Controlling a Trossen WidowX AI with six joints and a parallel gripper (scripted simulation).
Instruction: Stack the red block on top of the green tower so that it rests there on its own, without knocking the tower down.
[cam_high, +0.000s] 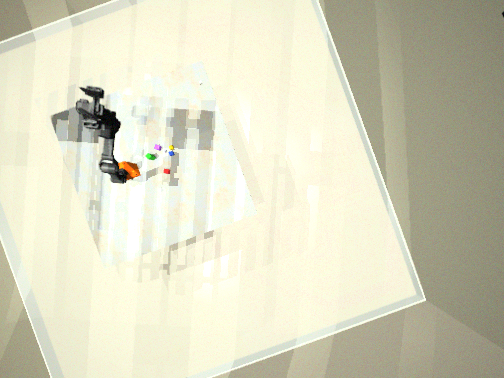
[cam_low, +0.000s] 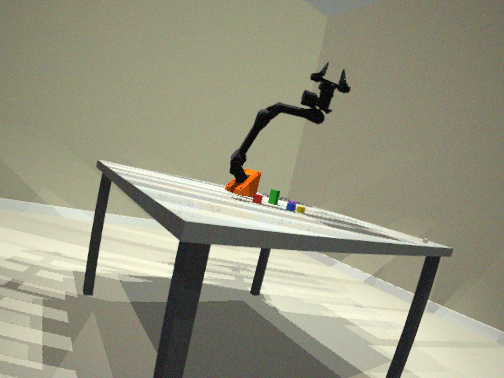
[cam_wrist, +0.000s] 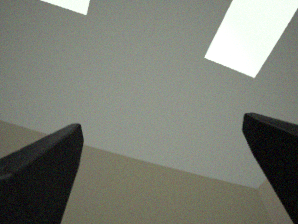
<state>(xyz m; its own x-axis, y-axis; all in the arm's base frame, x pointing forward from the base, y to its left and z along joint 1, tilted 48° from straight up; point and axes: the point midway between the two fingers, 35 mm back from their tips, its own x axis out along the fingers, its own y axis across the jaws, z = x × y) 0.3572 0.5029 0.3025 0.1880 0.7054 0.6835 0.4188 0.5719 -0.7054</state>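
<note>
The small red block (cam_high: 167, 171) (cam_low: 258, 198) lies on the table (cam_high: 210, 200) (cam_low: 300, 242), just in front of the arm's orange base (cam_high: 131, 170) (cam_low: 245, 182). The green tower (cam_high: 150, 156) (cam_low: 274, 196) stands upright close beside the red block. My gripper (cam_high: 91, 90) (cam_low: 334, 72) (cam_wrist: 163, 127) is open and empty. It is raised high above the table with its fingers pointing upward, far from both blocks. The wrist view shows only the two dark fingers against the ceiling and wall.
A purple block (cam_high: 158, 147), a blue block (cam_high: 171, 153) (cam_low: 291, 205) and a yellow block (cam_high: 171, 147) (cam_low: 300, 209) lie just beyond the green tower. The table stands on dark legs with its edges all round.
</note>
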